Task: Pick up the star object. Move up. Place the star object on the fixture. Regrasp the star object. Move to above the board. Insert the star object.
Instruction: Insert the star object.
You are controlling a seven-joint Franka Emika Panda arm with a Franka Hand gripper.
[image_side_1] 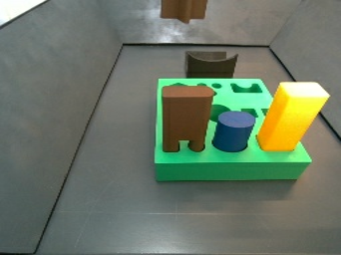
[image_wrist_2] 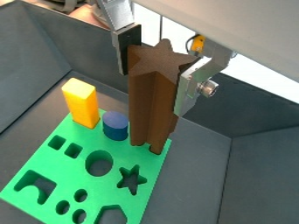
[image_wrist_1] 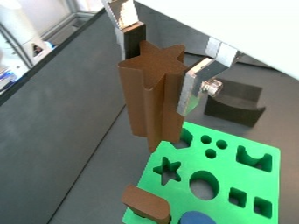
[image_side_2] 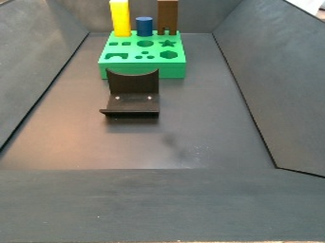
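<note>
— Where did you have the gripper [image_wrist_1: 163, 66]?

— Above the board [image_wrist_1: 222, 188], its silver fingers [image_wrist_2: 191, 80] pinching the star [image_wrist_2: 155, 92] at its upper end. In both wrist views the star hung upright over the green slab, its lower end clear of the star hole [image_wrist_2: 131, 179].

— What was cut off?

— In a side view only the star's lower end [image_side_1: 182, 9] showed at the frame edge; the fingers were out of frame. In a side view the fixture [image_side_1: 209, 63] stood partly hidden behind the board.

— Other pieces?

— The yellow block [image_side_1: 292, 116], blue cylinder [image_side_1: 234, 130] and brown block [image_side_1: 186, 118] stood in the board.
</note>
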